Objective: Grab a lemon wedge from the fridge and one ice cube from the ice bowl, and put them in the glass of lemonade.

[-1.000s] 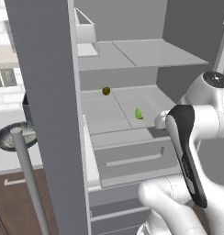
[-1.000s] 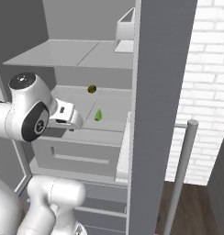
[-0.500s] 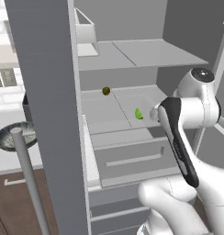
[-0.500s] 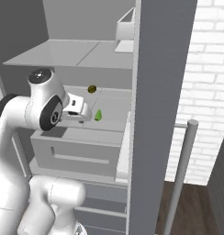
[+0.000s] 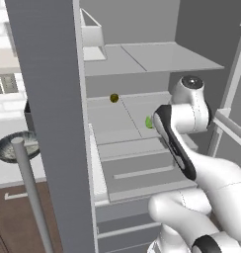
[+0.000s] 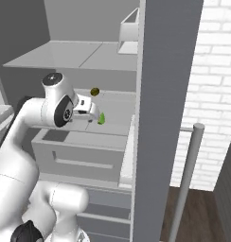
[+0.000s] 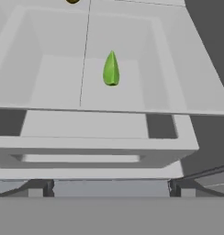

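Pincer [image 6: 96,115] jaws stood spread as wide as they go and held nothing; it hung inside the open fridge [image 5: 142,59], just short of the lemon wedge [image 7: 111,69]. The wedge lay loose on the pale middle shelf [image 5: 117,116], a small green-yellow sliver pointing away from the hand, with bare shelf all round it. From the right base view it sat just beyond the fingertips, near but not touching.

By my reading the task had barely begun. The fridge door was already open, so reaching in was possible, but the wedge had not been gripped or lifted. No glass of lemonade could be made out. A wide shallow dish [image 5: 11,146] showed past the left door edge in the left base view and may have been the ice bowl, though I could not tell for sure. So both the lemon and the ice were still to be fetched and dropped in.

A small dark olive-coloured ball [image 5: 114,98] rested farther back on the same shelf, well apart from the wedge and not in the way. Below the shelf a grey drawer [image 6: 77,153] stood pulled out, its front lip jutting under the arm; a low approach could clip it. The door's long bar handle [image 6: 186,179] stood off to the right, away from the reach.
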Tool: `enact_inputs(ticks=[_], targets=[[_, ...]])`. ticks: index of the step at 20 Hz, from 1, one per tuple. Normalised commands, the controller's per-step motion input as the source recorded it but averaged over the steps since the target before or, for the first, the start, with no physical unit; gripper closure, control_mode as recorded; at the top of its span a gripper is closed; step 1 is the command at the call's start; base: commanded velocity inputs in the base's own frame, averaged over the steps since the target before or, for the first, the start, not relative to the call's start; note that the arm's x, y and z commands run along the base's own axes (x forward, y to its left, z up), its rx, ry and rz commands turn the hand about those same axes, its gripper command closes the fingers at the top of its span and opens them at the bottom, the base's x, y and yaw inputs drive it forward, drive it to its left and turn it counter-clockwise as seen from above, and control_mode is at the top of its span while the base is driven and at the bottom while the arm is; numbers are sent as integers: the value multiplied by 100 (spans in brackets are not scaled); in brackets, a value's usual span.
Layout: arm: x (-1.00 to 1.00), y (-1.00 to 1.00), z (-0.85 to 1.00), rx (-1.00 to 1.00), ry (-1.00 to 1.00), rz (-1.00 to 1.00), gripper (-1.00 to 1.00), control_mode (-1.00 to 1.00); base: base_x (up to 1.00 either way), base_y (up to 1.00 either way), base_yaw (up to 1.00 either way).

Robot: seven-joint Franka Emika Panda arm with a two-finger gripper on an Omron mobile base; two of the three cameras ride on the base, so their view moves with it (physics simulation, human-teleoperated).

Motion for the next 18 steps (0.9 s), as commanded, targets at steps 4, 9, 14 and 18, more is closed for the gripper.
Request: enact_inputs(ticks=[4, 9, 14, 18], targets=[[52, 0, -89, 3, 2, 0, -100, -100, 0, 0, 0], [57, -7, -25, 1, 1, 0, -100, -100, 0, 0, 0], [68, -4, 8, 0, 5, 0, -100, -100, 0, 0, 0], [47, 0, 0, 0, 5, 0, -100, -100, 0, 0, 0]])
